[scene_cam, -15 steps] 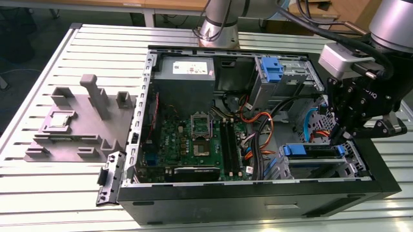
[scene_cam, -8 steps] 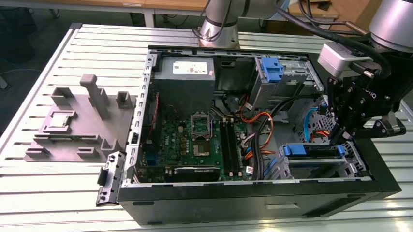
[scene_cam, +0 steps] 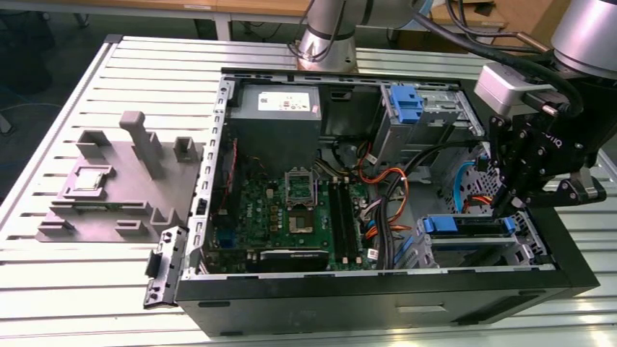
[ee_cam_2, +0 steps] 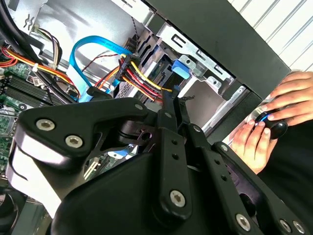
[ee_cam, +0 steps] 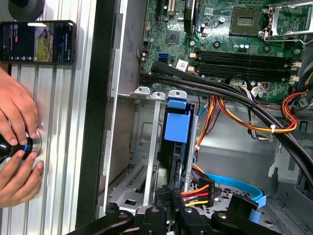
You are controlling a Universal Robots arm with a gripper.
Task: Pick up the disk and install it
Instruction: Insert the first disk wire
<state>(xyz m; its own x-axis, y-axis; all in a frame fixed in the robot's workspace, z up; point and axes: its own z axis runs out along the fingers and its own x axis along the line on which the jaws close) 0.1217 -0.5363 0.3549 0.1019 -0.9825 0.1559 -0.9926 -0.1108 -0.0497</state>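
Blue-framed, the disk (ee_cam: 175, 128) sits edge-on in the drive cage (ee_cam: 142, 161) of the computer case (scene_cam: 386, 289); my gripper (scene_cam: 508, 204) hovers just above it, jaws clenched on nothing I can see

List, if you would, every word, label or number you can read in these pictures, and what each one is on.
No text can be quoted; each bit of print is illegible:
Power supply label: white with dark print, too small to read.
Phone screen: a picture and small text, too blurred.
Motherboard sticker: white, too small.
Arm housing: pale lettering, too blurred.
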